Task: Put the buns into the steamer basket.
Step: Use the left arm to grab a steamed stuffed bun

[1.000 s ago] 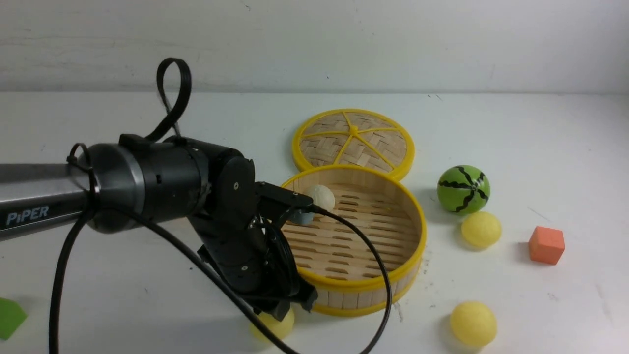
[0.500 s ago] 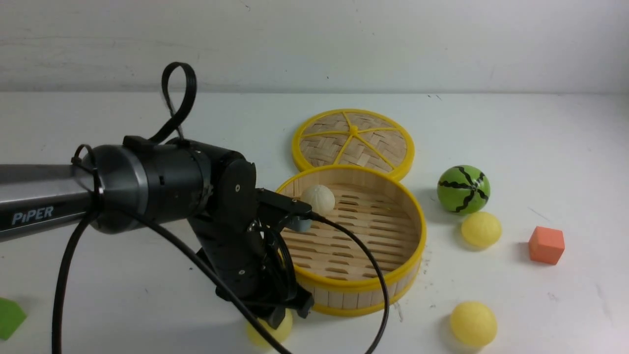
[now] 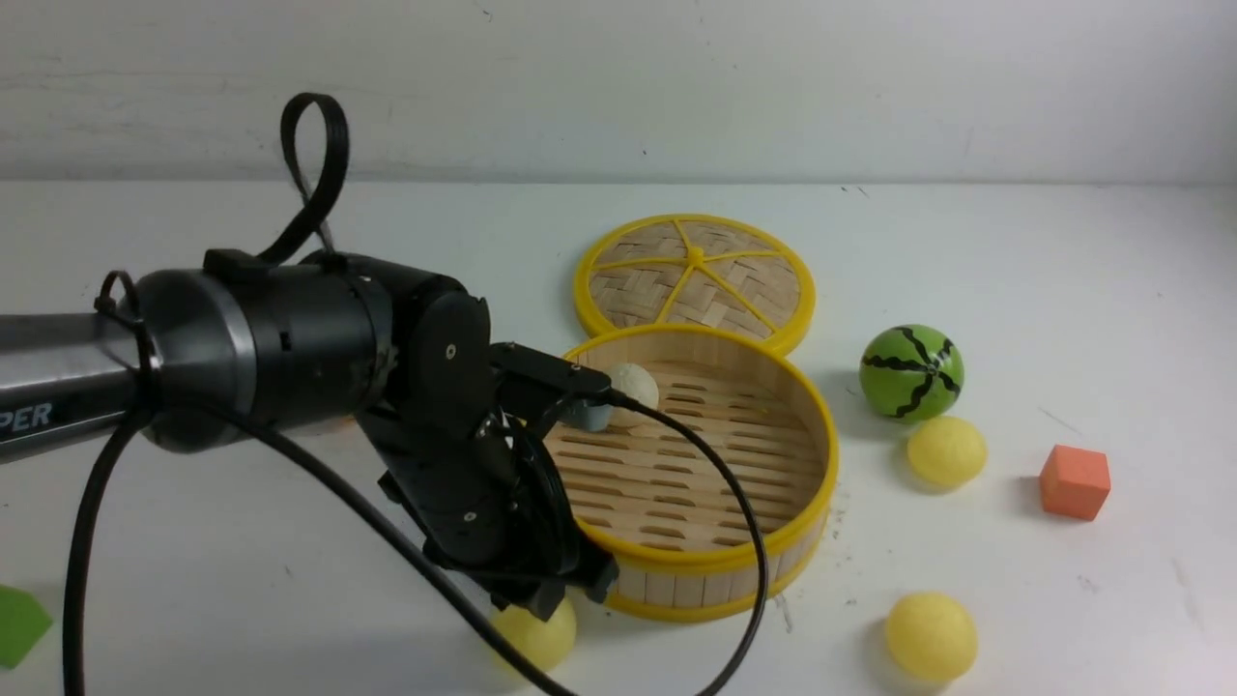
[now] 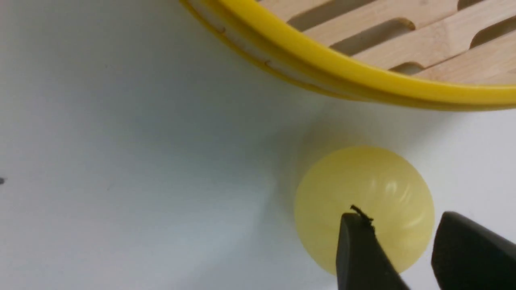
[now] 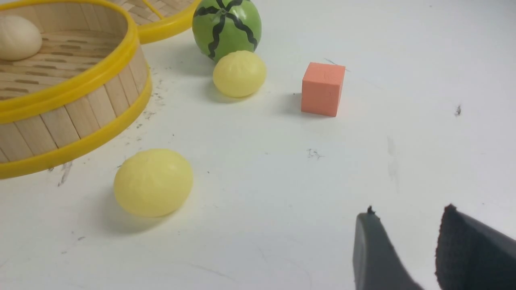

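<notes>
Front view: the bamboo steamer basket (image 3: 696,586) sits mid-table, off-white bun (image 3: 633,391) inside on the slatted floor, toward the far left of the basket, partly behind the left arm. Woven lid (image 3: 695,259) lies flat just beyond the basket. Left gripper (image 3: 556,599) is down at the basket's near left side, over a pale yellow bun (image 3: 538,632) that rests on the table outside the rim. To the right of the basket: a green black-striped watermelon ball (image 3: 911,372), a second yellow bun (image 3: 947,451) just in front of it, an orange-red block (image 3: 1075,482) further right, and a third yellow bun (image 3: 931,637) nearer the camera. Bright green object (image 3: 19,626) at the left edge, cut off by the frame. Left wrist view: jaws parted, fingertips overlapping the yellow bun in view; can't tell if they touch it. Bun is near the basket wall, with a strip of table between. Right wrist view: right gripper (image 5: 409,209) jaws apart, nothing between the fingertips, bare table behind them. Two yellow buns, watermelon ball and block all stand clear of it. Off-white bun shows again inside the basket.
</notes>
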`<state>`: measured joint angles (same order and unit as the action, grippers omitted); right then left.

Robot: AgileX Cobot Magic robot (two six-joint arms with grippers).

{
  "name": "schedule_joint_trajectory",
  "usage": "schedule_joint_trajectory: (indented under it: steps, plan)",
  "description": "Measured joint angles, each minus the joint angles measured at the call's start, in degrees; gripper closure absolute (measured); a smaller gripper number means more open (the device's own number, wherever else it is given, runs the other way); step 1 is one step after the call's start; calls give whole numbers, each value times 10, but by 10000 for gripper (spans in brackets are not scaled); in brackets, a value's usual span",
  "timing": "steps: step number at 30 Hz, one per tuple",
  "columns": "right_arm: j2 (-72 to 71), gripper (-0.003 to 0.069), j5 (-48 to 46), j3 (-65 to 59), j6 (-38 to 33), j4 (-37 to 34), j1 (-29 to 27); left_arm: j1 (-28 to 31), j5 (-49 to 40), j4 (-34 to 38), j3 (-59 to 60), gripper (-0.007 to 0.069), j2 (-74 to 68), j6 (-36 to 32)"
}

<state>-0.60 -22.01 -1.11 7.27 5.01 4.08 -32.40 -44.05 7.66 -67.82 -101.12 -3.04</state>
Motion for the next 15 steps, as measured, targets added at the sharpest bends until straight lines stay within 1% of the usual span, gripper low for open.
schedule_joint_trajectory:
  steps: [5, 15]
  plan:
    - [0, 418, 0, 0, 0, 0, 0, 0, 16, -14, 0, 365, -8, 0]
    - [0, 418, 0, 0, 0, 0, 0, 0, 15, -12, 0, 364, -31, 0]
